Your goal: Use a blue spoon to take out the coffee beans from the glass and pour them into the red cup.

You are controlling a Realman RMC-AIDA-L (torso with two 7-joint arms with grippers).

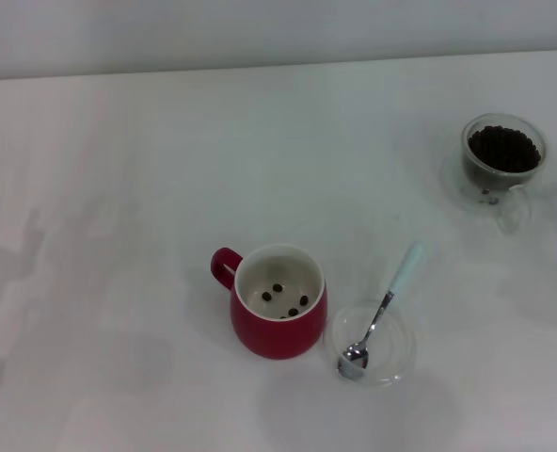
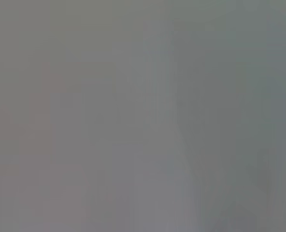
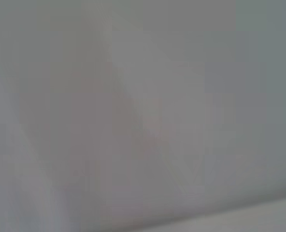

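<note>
**Spoon lies free in the dish, no gripper in view**

Blue spoon (image 1: 382, 306), metal with a pale-blue handle, rests bowl-down in a shallow clear round dish (image 1: 401, 363) right of the dark red mug (image 1: 278, 314); its handle points far-right toward the clear glass (image 1: 502, 160) of beans (image 1: 502, 149). Neither gripper shows; finger state cannot be told. Wrist views show nothing.

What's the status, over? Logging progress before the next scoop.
Both end effectors out of view. Blue-handled metal spoon resting in shallow clear dish. Four dark coffee beans in red mug; clear glass cup holds the rest. Nothing in the way.
</note>
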